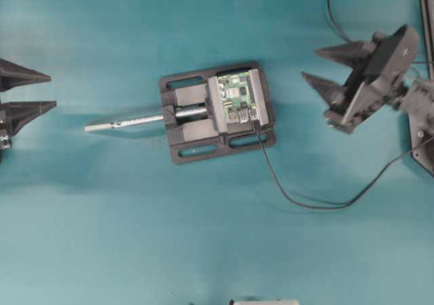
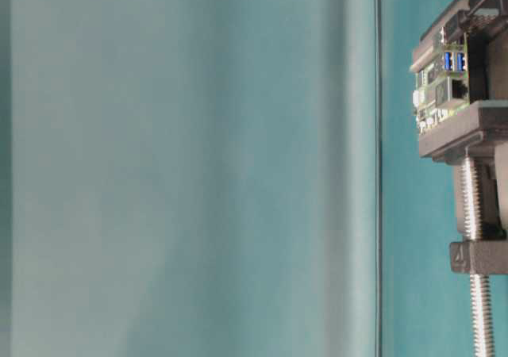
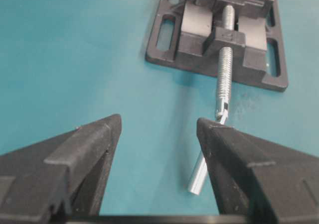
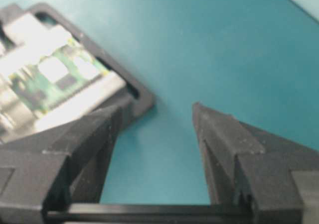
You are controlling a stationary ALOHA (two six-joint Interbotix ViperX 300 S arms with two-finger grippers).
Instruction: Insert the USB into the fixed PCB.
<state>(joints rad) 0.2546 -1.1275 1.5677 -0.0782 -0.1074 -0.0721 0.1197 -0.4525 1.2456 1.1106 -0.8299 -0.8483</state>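
Observation:
The fixed PCB (image 1: 239, 96), small and green with silver ports, is clamped in a black vise (image 1: 196, 132) at mid-table. It also shows in the table-level view as the PCB (image 2: 440, 87) and, blurred, in the right wrist view as the PCB (image 4: 45, 79). The USB (image 1: 255, 120) sits against the board's near edge at its ports, and its thin black cable (image 1: 319, 205) loops away to the right. My right gripper (image 1: 309, 63) hovers open to the right of the vise, apart from the plug and empty (image 4: 156, 108). My left gripper (image 1: 53, 91) stands open at the far left, empty (image 3: 158, 119).
The vise's silver screw rod (image 1: 135, 120) sticks out to the left, and its handle (image 3: 199, 176) lies close to my left gripper's right finger. A second thin black cable (image 1: 332, 13) runs along the top right. A white object (image 1: 264, 302) peeks in at the bottom edge.

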